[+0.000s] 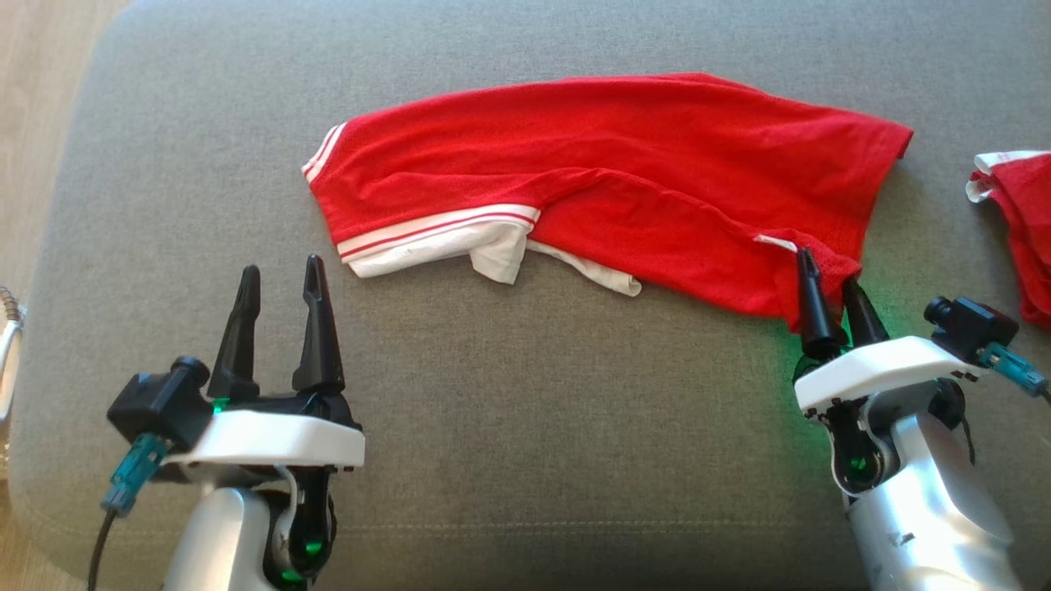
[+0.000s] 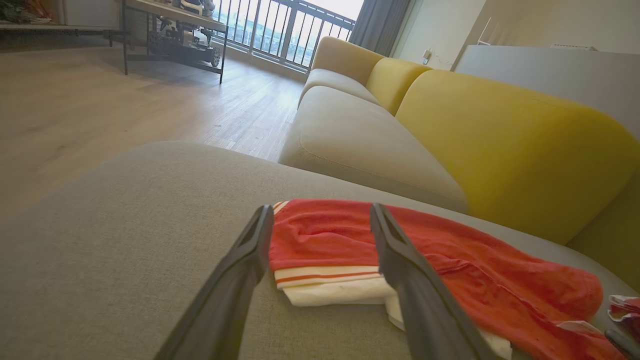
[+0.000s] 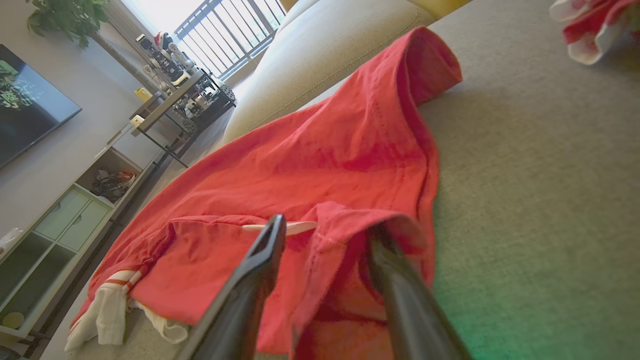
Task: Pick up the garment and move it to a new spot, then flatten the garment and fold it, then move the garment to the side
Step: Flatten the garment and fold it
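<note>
At the garment's near right corner, towards the cushion's right edge, the right hand (image 1: 828,269) has its two fingers spread about as wide as the other hand's. They are pushed into the red cloth. In the right wrist view the hem bunches between them and drapes over one finger, so the hand looks placed for a grip rather than clamped. From there the garment (image 1: 608,156) runs leftwards across the far half of the grey cushion (image 1: 493,427), lying lengthwise and roughly spread out. It is not smooth: a ridge crosses its middle, and along the near edge a striped white cuff and a flap of white lining are turned out. The left hand (image 1: 282,267) hovers wide and empty over bare cushion near the front left. It sits just short of the striped cuff and touches nothing. A second red and white garment (image 1: 1018,222) lies crumpled at the cushion's right edge, well apart from the first. As I judge it, the garment already lies at its working spot and the flattening is under way but unfinished. The wrinkles and the turned-out lining need pulling straight, and no tidy fold shows yet. Folding it and moving it to the side are left to do.
</note>
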Robot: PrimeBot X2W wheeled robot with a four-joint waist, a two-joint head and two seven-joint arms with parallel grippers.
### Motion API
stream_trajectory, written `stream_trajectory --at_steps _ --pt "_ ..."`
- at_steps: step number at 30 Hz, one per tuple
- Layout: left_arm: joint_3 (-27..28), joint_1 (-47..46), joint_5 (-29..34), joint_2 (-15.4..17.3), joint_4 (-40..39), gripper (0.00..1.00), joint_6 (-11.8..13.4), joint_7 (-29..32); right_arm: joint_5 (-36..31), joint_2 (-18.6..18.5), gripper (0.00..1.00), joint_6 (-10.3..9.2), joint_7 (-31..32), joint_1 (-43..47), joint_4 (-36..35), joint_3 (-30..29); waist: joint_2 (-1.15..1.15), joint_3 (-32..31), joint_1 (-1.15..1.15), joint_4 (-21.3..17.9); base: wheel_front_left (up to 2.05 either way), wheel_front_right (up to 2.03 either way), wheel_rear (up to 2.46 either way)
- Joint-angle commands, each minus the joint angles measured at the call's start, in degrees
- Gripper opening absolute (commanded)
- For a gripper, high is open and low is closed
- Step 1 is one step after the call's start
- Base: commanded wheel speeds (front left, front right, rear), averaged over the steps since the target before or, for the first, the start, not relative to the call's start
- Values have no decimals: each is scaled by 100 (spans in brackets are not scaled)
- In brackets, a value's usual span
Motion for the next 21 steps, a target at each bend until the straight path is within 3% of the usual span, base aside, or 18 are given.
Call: stream_trajectory --at_steps 1,4,6,7,15,21 --pt "169 -122 -20 25 -151 100 46 -34 -62 14 71 -2 -37 -106 -95 94 0 -29 0 23 0 0 0" --pt "163 -90 -35 25 -150 100 66 -34 -116 14 38 -2 -37 -129 -22 -53 0 -62 0 26 0 0 0" --pt "161 -68 -44 25 -153 100 76 -34 -136 14 5 -2 -37 -152 23 -239 0 -78 0 13 0 0 0" --pt "158 -60 -47 25 -151 100 79 -34 -157 14 0 -2 -37 -163 41 -264 0 -85 0 5 0 0 0" --pt "32 10 -117 29 211 100 2 -33 -195 14 0 -2 -37 -29 -377 -321 0 -60 0 -176 0 0 0" --pt "-375 -54 153 259 804 100 -167 389 -90 14 0 -2 -37 159 -704 -200 0 70 0 -343 0 0 0"
